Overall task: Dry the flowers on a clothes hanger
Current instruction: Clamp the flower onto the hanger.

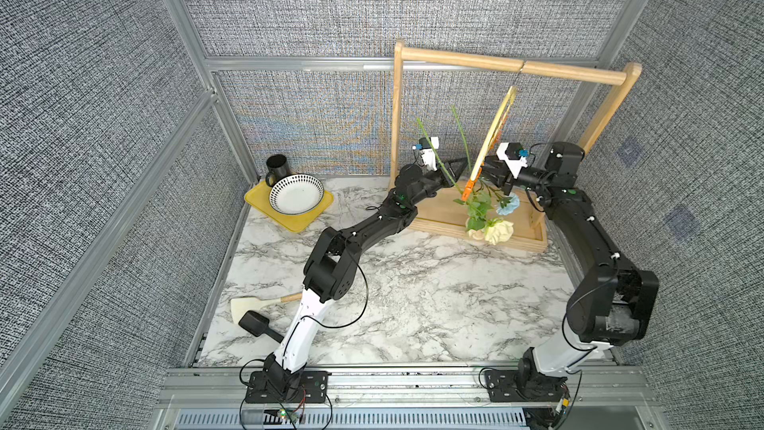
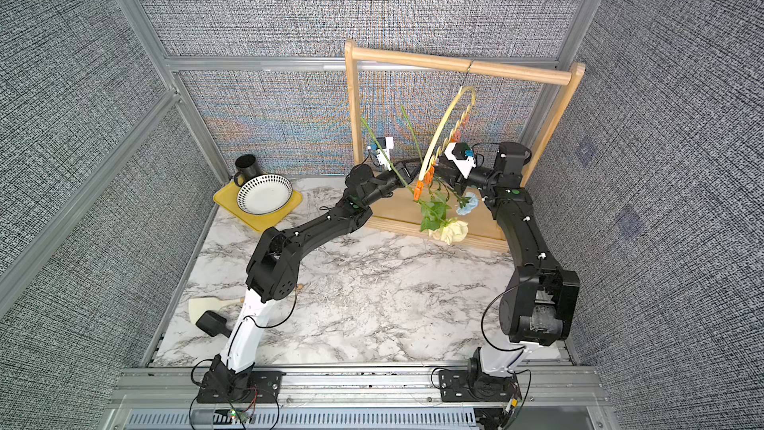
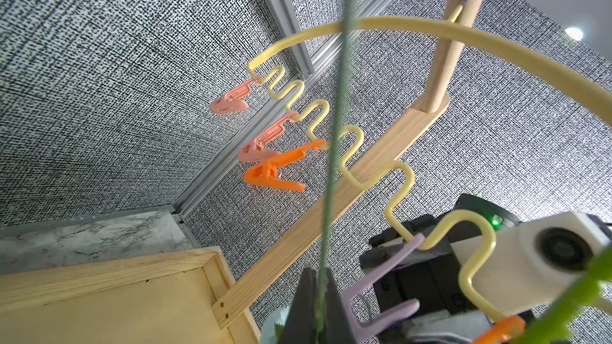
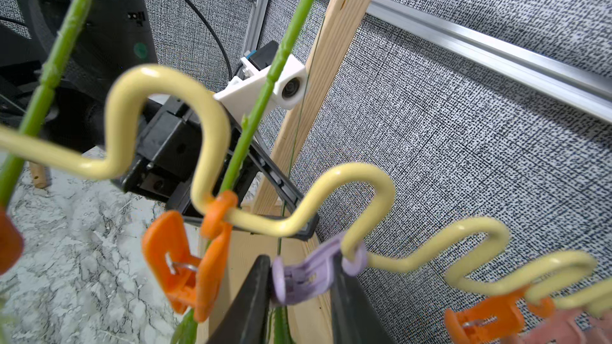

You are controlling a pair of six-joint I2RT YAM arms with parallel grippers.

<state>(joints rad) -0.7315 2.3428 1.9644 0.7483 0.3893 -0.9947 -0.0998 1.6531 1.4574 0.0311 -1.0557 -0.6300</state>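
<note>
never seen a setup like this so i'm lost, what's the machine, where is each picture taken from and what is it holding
The machine is two robot arms, a left arm and a right arm, mounted in front of a marble table. Two pictures look down on the whole scene from overhead. The other two come from a camera on each wrist.

At the back, a wooden rack carries a pale-yellow clothes hanger. The left gripper is shut on a thin green stem. The right gripper squeezes a lilac clip on the hanger. Two thicker stems appear pinned in orange clips.

Elsewhere: a yellow tray with a patterned bowl and black mug, a spatula, a black scoop.
</note>
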